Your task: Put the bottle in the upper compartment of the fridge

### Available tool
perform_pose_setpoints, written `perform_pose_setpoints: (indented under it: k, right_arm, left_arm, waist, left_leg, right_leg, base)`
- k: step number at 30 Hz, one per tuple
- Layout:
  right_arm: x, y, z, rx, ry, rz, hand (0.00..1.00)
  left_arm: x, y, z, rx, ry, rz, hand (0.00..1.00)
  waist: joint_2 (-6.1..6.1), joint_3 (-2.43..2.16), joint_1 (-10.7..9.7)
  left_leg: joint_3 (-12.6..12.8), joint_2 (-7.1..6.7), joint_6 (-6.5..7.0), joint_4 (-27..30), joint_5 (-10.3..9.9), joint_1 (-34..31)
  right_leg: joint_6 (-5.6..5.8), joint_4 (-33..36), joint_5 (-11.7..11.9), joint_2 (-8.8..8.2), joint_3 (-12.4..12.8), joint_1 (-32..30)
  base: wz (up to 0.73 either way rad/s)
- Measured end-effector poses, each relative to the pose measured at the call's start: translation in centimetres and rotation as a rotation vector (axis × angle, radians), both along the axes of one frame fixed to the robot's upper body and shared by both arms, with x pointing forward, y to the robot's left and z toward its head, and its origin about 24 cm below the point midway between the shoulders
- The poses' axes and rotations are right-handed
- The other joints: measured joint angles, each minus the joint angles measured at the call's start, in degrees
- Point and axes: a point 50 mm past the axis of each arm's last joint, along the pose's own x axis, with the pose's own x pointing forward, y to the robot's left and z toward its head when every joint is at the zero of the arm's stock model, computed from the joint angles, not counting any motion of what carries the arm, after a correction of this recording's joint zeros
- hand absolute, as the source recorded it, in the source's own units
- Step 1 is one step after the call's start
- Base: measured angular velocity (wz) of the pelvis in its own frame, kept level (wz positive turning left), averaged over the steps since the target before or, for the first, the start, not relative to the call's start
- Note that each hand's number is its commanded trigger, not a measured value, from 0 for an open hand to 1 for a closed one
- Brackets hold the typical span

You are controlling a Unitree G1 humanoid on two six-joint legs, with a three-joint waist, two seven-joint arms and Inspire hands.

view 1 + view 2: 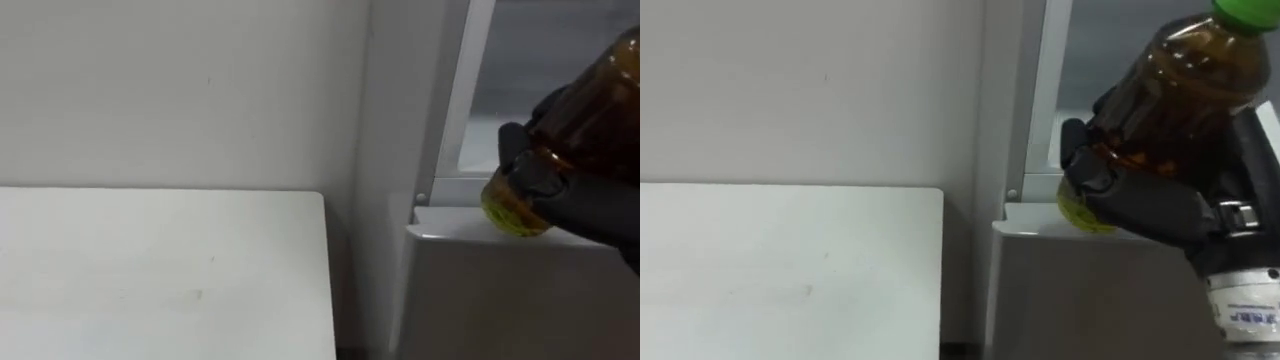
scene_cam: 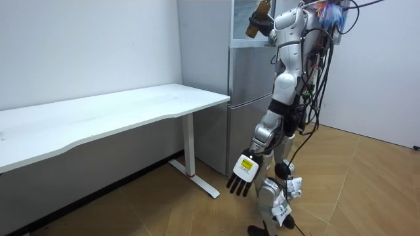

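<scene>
2 hands, R hand (image 1: 1150, 205) curled round tilted brown bottle (image 1: 1185, 80) by fridge (image 1: 1080, 290), L hand (image 2: 241, 180) hanging, fingers straight

Sparse office-like test room, long white desk (image 2: 131, 108) on white legs against plain white walls (image 2: 85, 46), tall silver fridge (image 2: 249, 98) just beside it, wood-patterned floor (image 2: 354, 190)
</scene>
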Motion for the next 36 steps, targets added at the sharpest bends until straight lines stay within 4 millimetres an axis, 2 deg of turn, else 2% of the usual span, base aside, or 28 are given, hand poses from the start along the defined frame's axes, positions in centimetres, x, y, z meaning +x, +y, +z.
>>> perform_pose_setpoints:
  k: [3,6,10,14,15,16,20,29,36]
  right_arm:
    - [-0.1,-0.4,0.2,0.009,-0.013,-0.044,1.0]
    - [-0.2,-0.5,0.2,0.011,-0.016,-0.057,1.0]
    - [-0.2,-0.8,0.2,0.027,-0.014,-0.066,1.0]
    - [0.6,-2.1,-0.7,0.068,0.037,-0.126,1.0]
    - [0.7,-2.4,-0.9,0.071,0.05,-0.139,1.0]
    - [1.0,-2.8,-1.3,0.079,0.07,-0.165,1.0]
    - [1.5,-3.9,-2.0,0.111,0.099,-0.243,1.0]
    - [3.8,-5.6,-0.8,0.134,0.097,-0.299,1.0]
    - [4.2,-6.1,-1.2,0.136,0.122,-0.318,1.0]
  left_arm:
    - [0.0,0.1,0.0,0.003,-0.003,-0.001,0.0]
    - [0.2,0.1,0.1,0.003,-0.017,-0.005,0.0]
    - [0.3,0.1,0.1,-0.001,-0.024,0.007,0.0]
    - [0.2,0.7,0.2,0.008,-0.017,0.003,0.0]
    - [0.1,0.9,0.3,0.01,-0.012,0.003,0.0]
    - [-0.1,1.0,0.3,0.014,-0.003,0.005,0.0]
    - [-0.5,1.4,0.4,0.024,0.004,0.038,0.0]
    - [-0.4,1.4,0.4,0.025,0.005,0.025,0.0]
    - [-0.5,1.4,0.4,0.023,0.02,0.028,0.0]
  waist:
    - [-0.55,-0.15,-0.5]
    - [-0.83,-0.04,-1.22]
    - [-1.01,0.39,-1.4]
    - [-1.68,0.96,-0.88]
    - [-1.76,0.95,-0.65]
    - [-2.1,0.75,-0.23]
    - [-2.01,0.72,0.64]
    - [-2.19,0.68,1.51]
    - [-2.21,0.68,2.16]
  left_leg:
    - [0.01,0.05,-0.01,0.01,-0.01,0.02]
    - [0.01,0.25,-0.13,0.01,-0.09,0.09]
    - [0.04,0.41,-0.24,-0.01,-0.16,0.59]
    - [0.04,0.58,-0.36,-0.08,-0.38,0.67]
    - [0.04,0.6,-0.36,-0.05,-0.4,0.62]
    - [0.05,0.6,-0.36,-0.05,-0.42,0.55]
    - [-0.03,0.58,-0.37,-0.08,-0.41,0.31]
    - [-0.75,0.6,-0.41,0.21,-0.38,-0.17]
    - [-1.4,0.59,-0.41,0.49,-0.38,-0.7]
  right_leg:
    - [-0.02,0.0,0.03,0.1,0.38,0.0]
    - [-0.15,0.03,0.15,0.31,0.58,-0.03]
    - [-0.27,-0.02,0.19,0.44,0.77,-0.14]
    - [-0.37,-0.02,0.21,0.65,0.91,-0.32]
    - [-0.4,-0.01,0.24,0.68,0.94,-0.37]
    - [-0.41,0.01,0.25,0.7,0.98,-0.45]
    - [-0.44,0.23,0.3,0.76,0.86,-0.58]
    - [-0.48,0.09,0.34,0.56,-0.08,-0.27]
    - [-0.47,0.07,0.33,0.42,-0.93,-0.43]
  base:
    - [-0.04]
    - [-0.04]
    - [-0.02]
    - [0.0]
    - [-0.03]
    - [0.0]
    - [0.0]
    - [0.02]
    - [0.06]
